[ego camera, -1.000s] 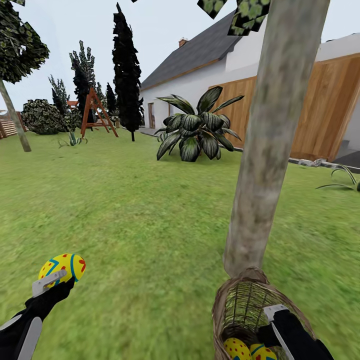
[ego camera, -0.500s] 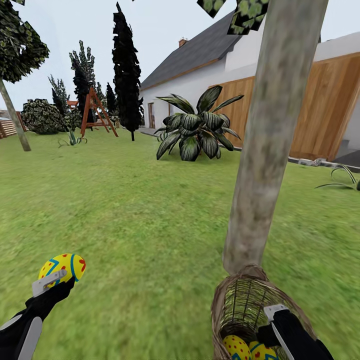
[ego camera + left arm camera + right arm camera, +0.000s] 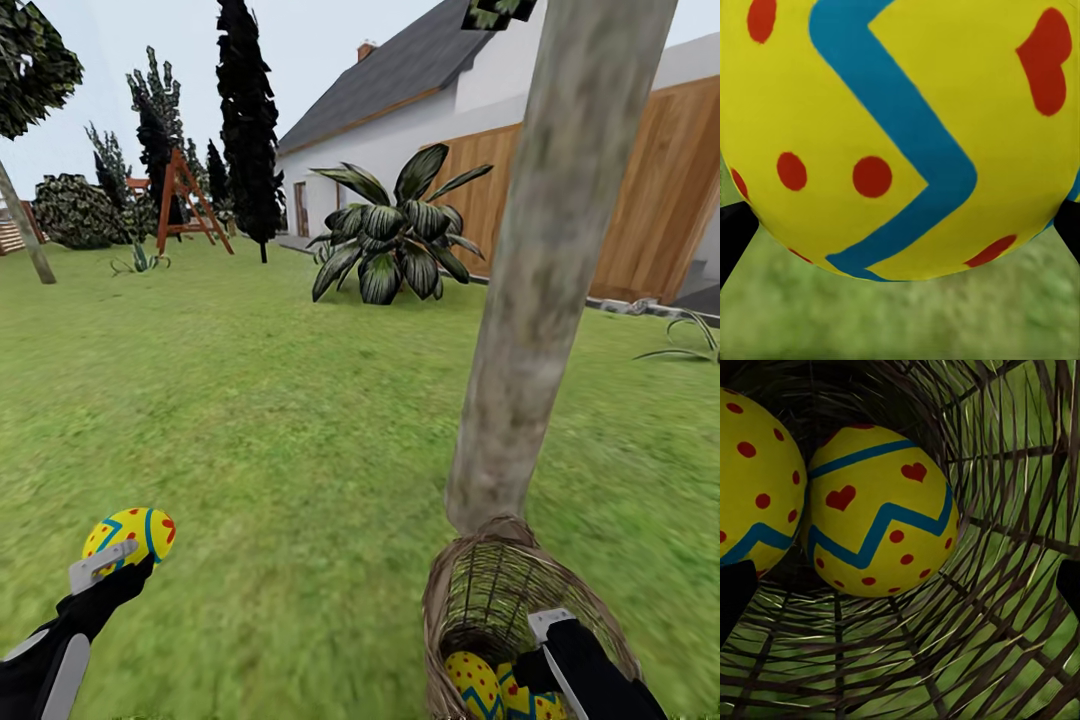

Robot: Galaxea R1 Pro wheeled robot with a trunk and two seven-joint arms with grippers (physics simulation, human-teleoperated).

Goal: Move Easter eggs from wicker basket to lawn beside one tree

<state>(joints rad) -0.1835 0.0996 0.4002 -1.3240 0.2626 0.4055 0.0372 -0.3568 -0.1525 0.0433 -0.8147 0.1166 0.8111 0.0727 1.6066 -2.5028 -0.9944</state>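
Observation:
My left gripper is shut on one Easter egg, yellow with a blue zigzag and red dots, and holds it above the lawn at lower left. Seen from the left wrist, this egg spans the gap between the dark fingers. The wicker basket lies tilted at the foot of the tree, its mouth facing me. Two eggs rest inside it. My right gripper is inside the basket's mouth. Its fingers stand wide apart, short of the nearer egg.
A broad-leaved plant stands beyond the tree, in front of the wood-panelled garage and the white house. A black cypress, a red swing frame and a second tree are at the far left.
The whole picture has shifted a little, so the camera moved. Both grippers, the held egg and the basket by the tree keep their places.

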